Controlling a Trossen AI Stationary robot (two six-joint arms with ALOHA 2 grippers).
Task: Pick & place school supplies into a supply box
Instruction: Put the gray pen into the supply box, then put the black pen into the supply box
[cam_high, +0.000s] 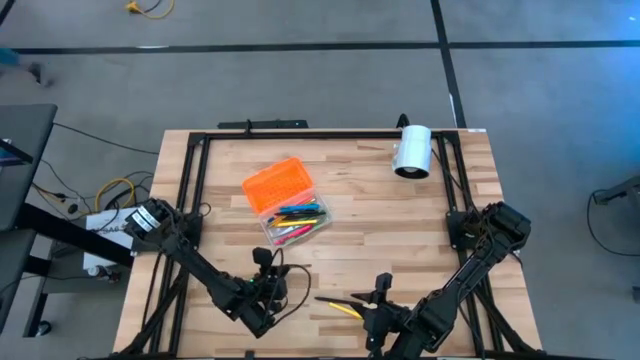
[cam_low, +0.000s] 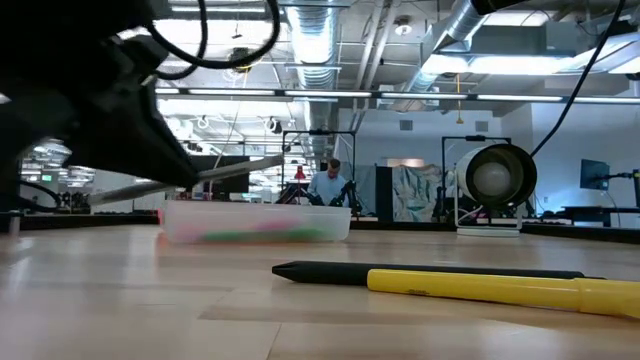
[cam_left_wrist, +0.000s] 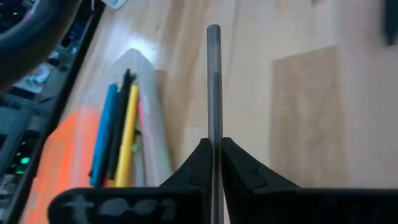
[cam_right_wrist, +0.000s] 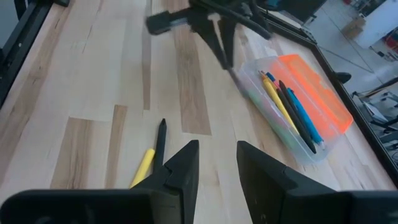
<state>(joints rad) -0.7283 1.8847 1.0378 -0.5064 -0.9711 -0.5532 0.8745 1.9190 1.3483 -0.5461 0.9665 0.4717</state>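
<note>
The supply box has a clear base (cam_high: 297, 222) holding several coloured pens, with its orange lid (cam_high: 277, 184) open beside it on the far side. My left gripper (cam_left_wrist: 213, 146) is just near of the box, shut on a thin grey pen (cam_left_wrist: 213, 74). It also shows in the high view as the left gripper (cam_high: 263, 262). My right gripper (cam_right_wrist: 214, 163) is open and hovers near the table's near edge, shown as the right gripper (cam_high: 382, 290) from above. A yellow pen and a black pen lie flat on the table just left of it. The scissors are not in view. My left gripper pinches the grey pen's rear part (cam_left_wrist: 213, 134) between its two fingers. The pen lies along the fingers and sticks out well past their tips. It is lifted clear of the table, as the low view shows at the grey pen (cam_low: 215, 172).
A white cylinder (cam_high: 412, 151) lies on its side near the far right corner. A black frame (cam_high: 190, 170) runs along the table's edges. Bare wood lies between the box and the yellow pen (cam_high: 341, 306). A person (cam_low: 328, 185) stands far behind the table.
</note>
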